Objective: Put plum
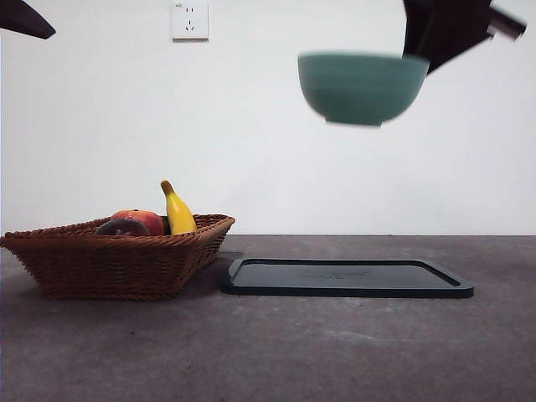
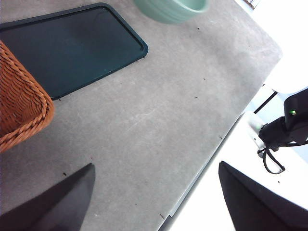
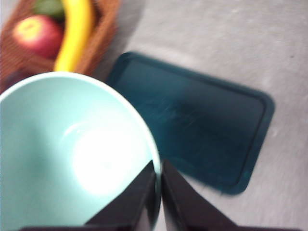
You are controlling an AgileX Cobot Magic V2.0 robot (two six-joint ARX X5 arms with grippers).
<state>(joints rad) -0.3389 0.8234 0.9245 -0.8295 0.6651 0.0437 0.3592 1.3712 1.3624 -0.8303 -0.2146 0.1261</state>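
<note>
The plum (image 1: 121,227) lies dark and glossy in the wicker basket (image 1: 75,260) at the left, beside a red-orange fruit (image 1: 144,219) and a banana (image 1: 177,211). My right gripper (image 3: 159,192) is shut on the rim of a pale green bowl (image 3: 72,154). It holds the bowl (image 1: 362,88) high in the air above the dark tray (image 1: 347,279). In the right wrist view the bowl partly hides the plum. My left gripper (image 2: 154,202) stands open with nothing between its jaws, over bare table near the basket's corner (image 2: 21,110).
The flat dark tray (image 2: 72,45) lies on the grey table just right of the basket. The table's edge (image 2: 211,159) runs close to the left gripper. A wall socket (image 1: 190,21) sits on the white back wall.
</note>
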